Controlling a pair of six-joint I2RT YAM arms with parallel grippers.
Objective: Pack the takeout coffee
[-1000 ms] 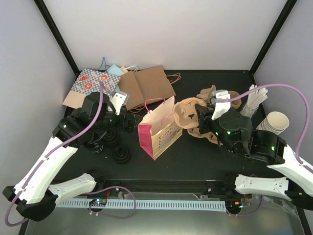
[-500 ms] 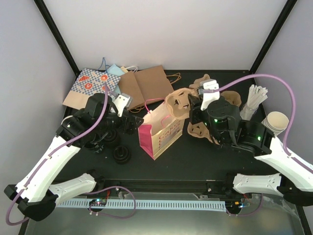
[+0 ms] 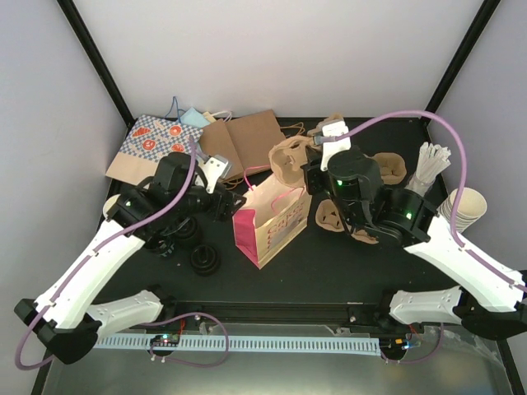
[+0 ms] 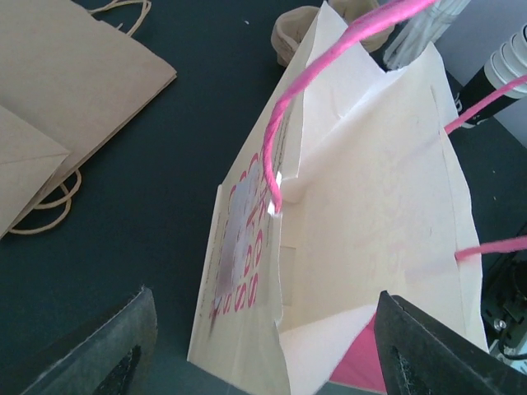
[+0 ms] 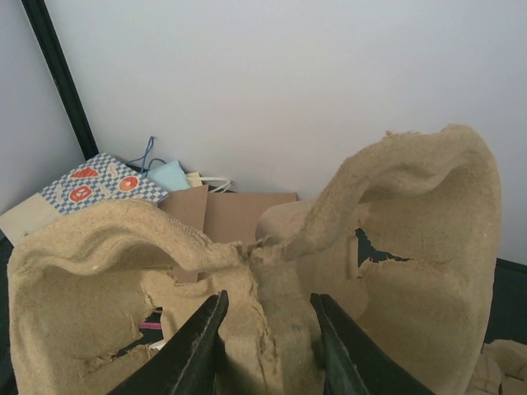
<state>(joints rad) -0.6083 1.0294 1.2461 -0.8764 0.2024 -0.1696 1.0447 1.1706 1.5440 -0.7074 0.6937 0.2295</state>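
1. I cannot pick out a capped cup for certain. The black rounds [image 3: 203, 260] at the lower left of the top view, under my left arm, may be capped cups or only loose lids.
2. Judging by the material, such a cup would be light, with a thin paper wall that dents easily and a lid that can pop off. I would grip it around the wall just below the lid, gently, and keep it upright.
3. My left gripper [image 4: 263, 329] is spread wide. Its 2 fingers straddle the near end of the bag [image 4: 370, 206] at the bottom of the left wrist view and hold nothing.
4. My right gripper [image 5: 263, 329] is pinched on the middle ridge of a pulp carrier [image 5: 395, 247]. It holds the carrier aloft just above and right of the bag mouth in the top view.
5. The carrier is stiff but torn in places, so I judge it could give way under load.
6. The pink handles [image 4: 329, 74] arch across the bag mouth and could snag anything going in.
7. Flat brown bags [image 3: 247, 144] lie at the upper left, spare carriers [image 3: 387, 169] to the right, and lidless cups [image 3: 465, 210] at the far right.
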